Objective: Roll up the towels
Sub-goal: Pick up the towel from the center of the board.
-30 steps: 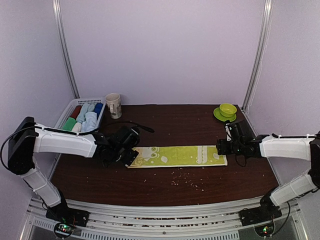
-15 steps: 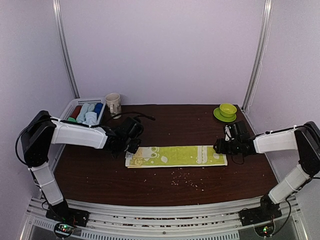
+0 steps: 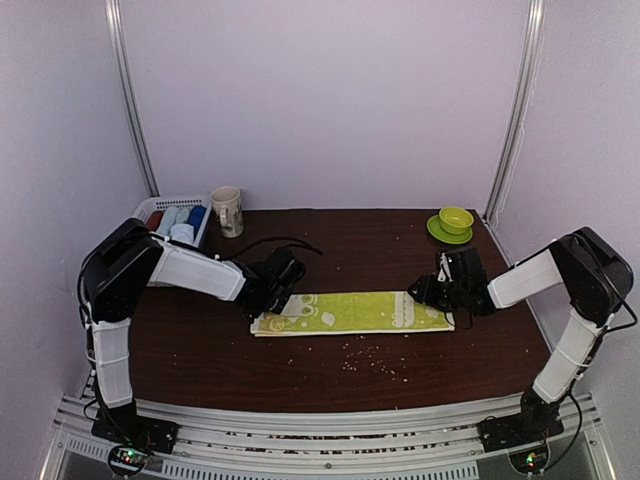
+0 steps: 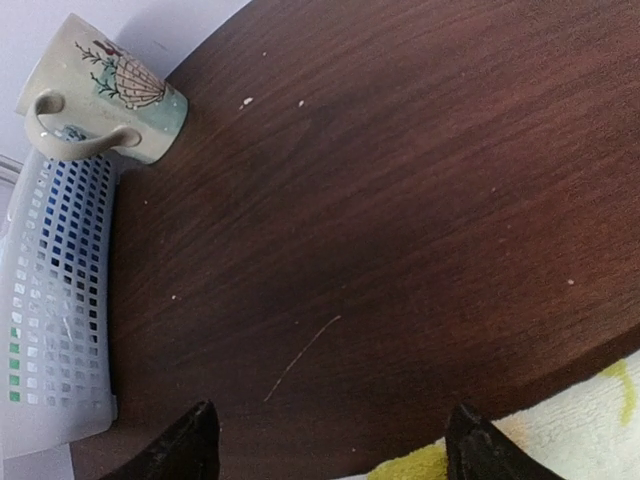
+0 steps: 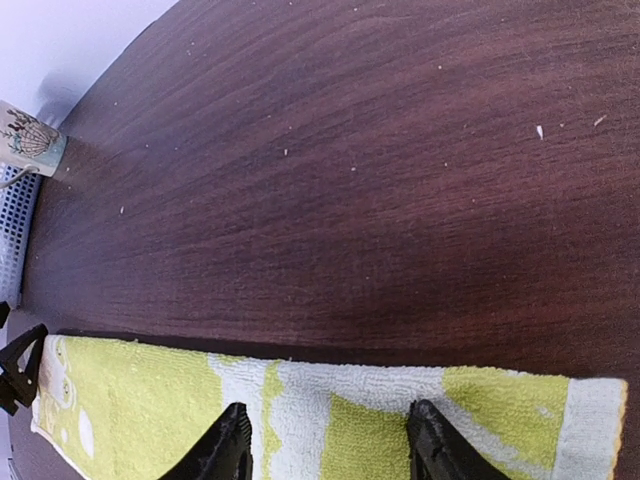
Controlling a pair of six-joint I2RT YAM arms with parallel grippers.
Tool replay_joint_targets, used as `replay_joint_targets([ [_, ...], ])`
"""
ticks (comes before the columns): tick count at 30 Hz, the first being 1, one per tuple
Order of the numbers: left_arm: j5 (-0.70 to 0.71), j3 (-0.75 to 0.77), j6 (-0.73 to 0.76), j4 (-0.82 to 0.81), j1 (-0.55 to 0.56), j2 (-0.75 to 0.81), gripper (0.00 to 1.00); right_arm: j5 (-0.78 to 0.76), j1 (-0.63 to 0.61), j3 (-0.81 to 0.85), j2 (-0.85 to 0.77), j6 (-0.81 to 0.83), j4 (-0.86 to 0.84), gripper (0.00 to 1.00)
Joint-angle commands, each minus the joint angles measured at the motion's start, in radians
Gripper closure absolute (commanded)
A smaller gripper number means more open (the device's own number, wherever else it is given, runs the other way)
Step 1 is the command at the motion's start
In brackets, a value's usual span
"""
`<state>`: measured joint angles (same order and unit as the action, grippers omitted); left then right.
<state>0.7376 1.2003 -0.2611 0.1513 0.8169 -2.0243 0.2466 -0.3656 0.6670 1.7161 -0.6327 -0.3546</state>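
Towel of yellow-green terry cloth with white print [image 3: 350,312] lies flat and unrolled on the dark brown wooden counter [image 3: 340,240], its long axis running left to right between my two arms. My right tool [image 3: 425,292] is the nearer one. It hangs over the far long edge close to the right short end, fingers [image 5: 228,455] set at a middling width, with flat cloth showing between them and nothing pinched that I can see. My left tool [image 3: 284,292] stands wide and empty at the left short end, over bare wood. In its wrist view only a corner of the towel shows, just beside one finger, so the cloth lies off to its right. I judge the roll must travel along that long axis, starting from one short end.
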Motion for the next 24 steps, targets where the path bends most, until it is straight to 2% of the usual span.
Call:
replay_joint_targets([
  [1,0.072,-0.046,-0.006,-0.009,-0.002,-0.009,0.21,-0.016,0.014,0.004,0.019,-0.031,-0.048,0.46],
  [7,0.094,-0.11,-0.032,-0.003,-0.002,-0.013,0.21,-0.02,0.044,0.008,0.023,-0.033,-0.04,0.45],
  [10,0.097,-0.122,-0.037,-0.007,-0.002,0.003,0.17,-0.008,0.047,0.036,0.013,-0.011,0.007,0.43],
  [17,0.06,-0.084,-0.018,0.022,-0.002,0.139,0.03,-0.061,0.047,0.04,-0.172,0.06,0.186,0.3],
  [24,-0.013,-0.144,-0.056,0.023,0.0,0.271,0.02,-0.16,0.052,-0.042,-0.282,0.127,0.293,0.26],
])
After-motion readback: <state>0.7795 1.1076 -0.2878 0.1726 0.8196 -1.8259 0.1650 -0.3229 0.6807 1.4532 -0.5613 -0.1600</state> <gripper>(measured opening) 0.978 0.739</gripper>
